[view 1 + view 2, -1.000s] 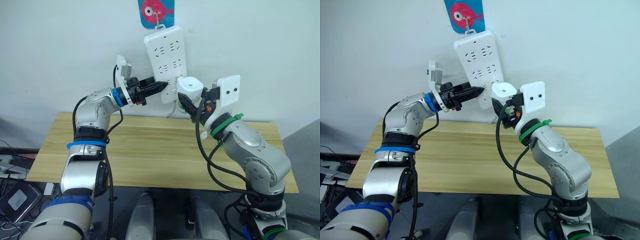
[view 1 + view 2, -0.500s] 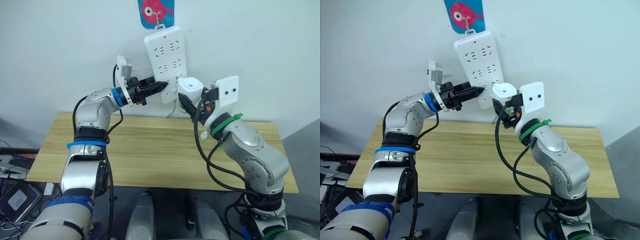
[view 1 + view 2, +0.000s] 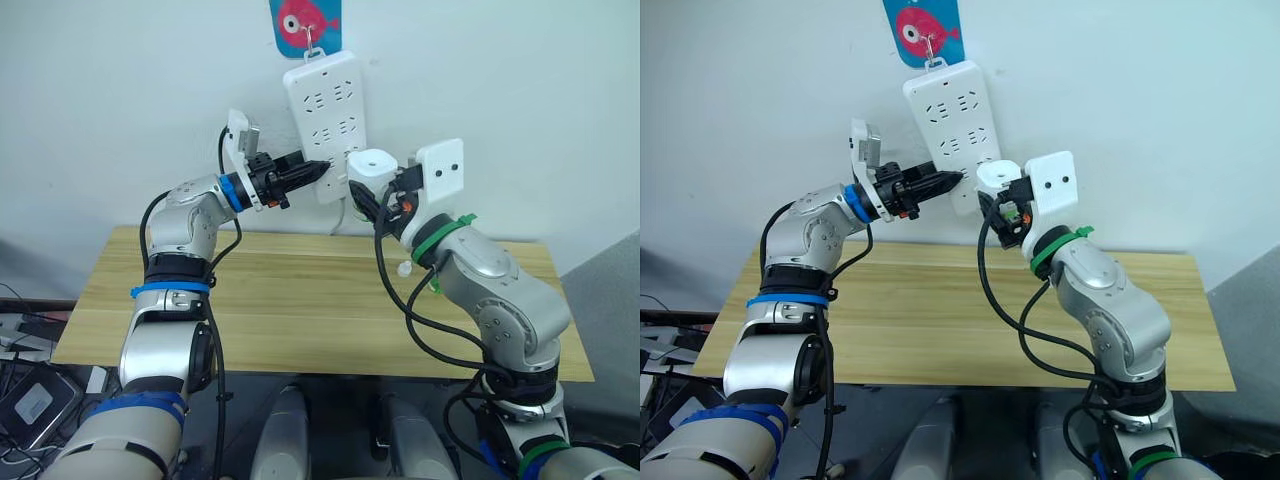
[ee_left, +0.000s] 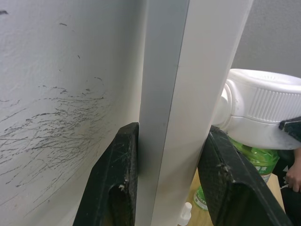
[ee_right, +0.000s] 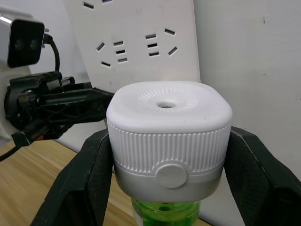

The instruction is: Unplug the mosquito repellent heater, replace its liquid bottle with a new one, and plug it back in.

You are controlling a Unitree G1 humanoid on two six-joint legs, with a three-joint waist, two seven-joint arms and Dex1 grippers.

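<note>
The left tool [image 3: 312,169] reaches up from the left to the white power strip [image 3: 325,95], which hangs tilted on the wall from a hook under a blue card with a pink fish [image 3: 304,18]. In the left wrist view its two black fingers [image 4: 116,179] straddle the strip's lower edge, one on each side and pressed against it, so this tool is clenched on the power strip. Just right of the strip's lower end, the right tool [image 3: 372,203] holds the mosquito repellent heater [image 3: 368,166] upright in the air, close beside the strip; whether its prongs are seated in a socket cannot be told. The right wrist view shows the heater's white ribbed cap with a small round hole on top, a round button on its grey band, and a green liquid bottle [image 5: 165,210] fitted beneath it, with a black finger [image 5: 85,173] pressed to each side of the body: the right tool is grasping the heater. Below the power strip lies the wooden surface [image 3: 290,310], and on it, below and to the right of the strip, stands a small white-capped item [image 3: 404,269], partly hidden by the right arm's cable.
</note>
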